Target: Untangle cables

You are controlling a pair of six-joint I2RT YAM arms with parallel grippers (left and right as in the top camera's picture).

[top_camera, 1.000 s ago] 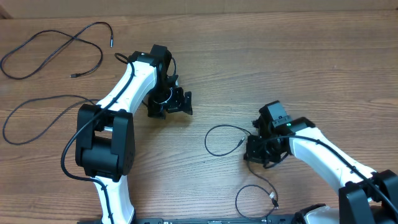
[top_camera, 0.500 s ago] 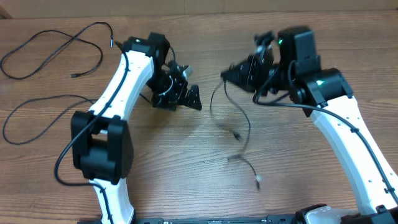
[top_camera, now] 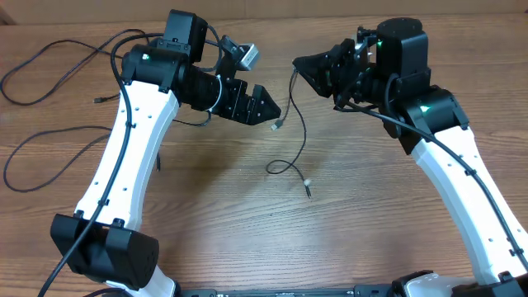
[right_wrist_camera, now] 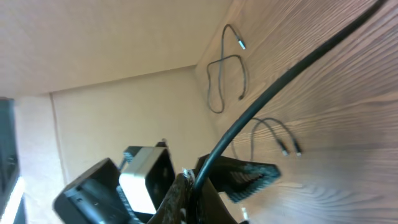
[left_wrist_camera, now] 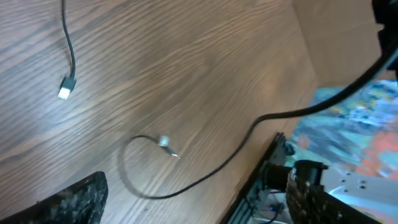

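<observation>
My right gripper [top_camera: 304, 66] is raised above the back of the table and shut on one thin black cable [top_camera: 302, 124]. The cable hangs down from it. One plug end dangles near my left gripper, the other strand curls in a small loop above the wood [top_camera: 280, 169]. In the right wrist view the cable [right_wrist_camera: 280, 81] runs between the shut fingers [right_wrist_camera: 199, 186]. My left gripper [top_camera: 268, 106] is open and empty, just left of the hanging cable. The left wrist view shows its spread fingers [left_wrist_camera: 196, 205], the loop [left_wrist_camera: 205, 177] and a white plug [left_wrist_camera: 64, 92].
Two more black cables lie on the wooden table at the far left: one [top_camera: 103, 51] at the back left corner, one [top_camera: 49, 134] as a wide loop beside the left arm. They also show in the right wrist view [right_wrist_camera: 214, 81], [right_wrist_camera: 273, 130].
My right gripper has lifted the cable from the front right of the table up to the back. My left arm has risen and swung its gripper toward the hanging cable.
</observation>
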